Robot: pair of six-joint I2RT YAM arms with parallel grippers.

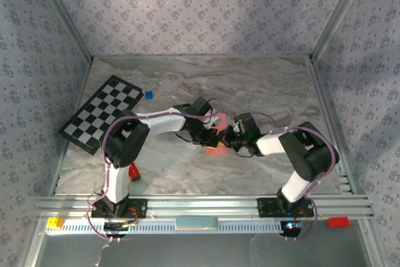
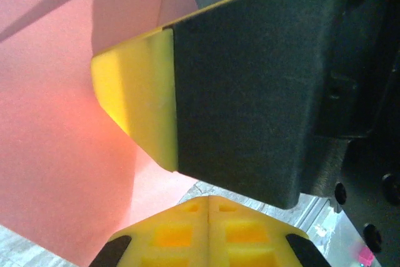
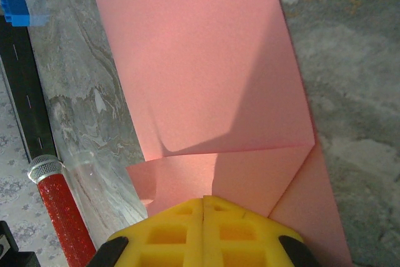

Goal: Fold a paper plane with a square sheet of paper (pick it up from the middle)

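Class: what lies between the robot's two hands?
The pink square sheet of paper, partly folded, lies on the table between the left hand and right hand, seen in the top view.

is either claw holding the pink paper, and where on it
Cannot be told. Both claws are shut at the pink sheet: right claw at its folded flap, left claw at an edge; pinching or only pressing is unclear.

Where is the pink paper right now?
In the overhead view, the pink paper lies mid-table between the left tool and the right tool, right of the checkerboard.
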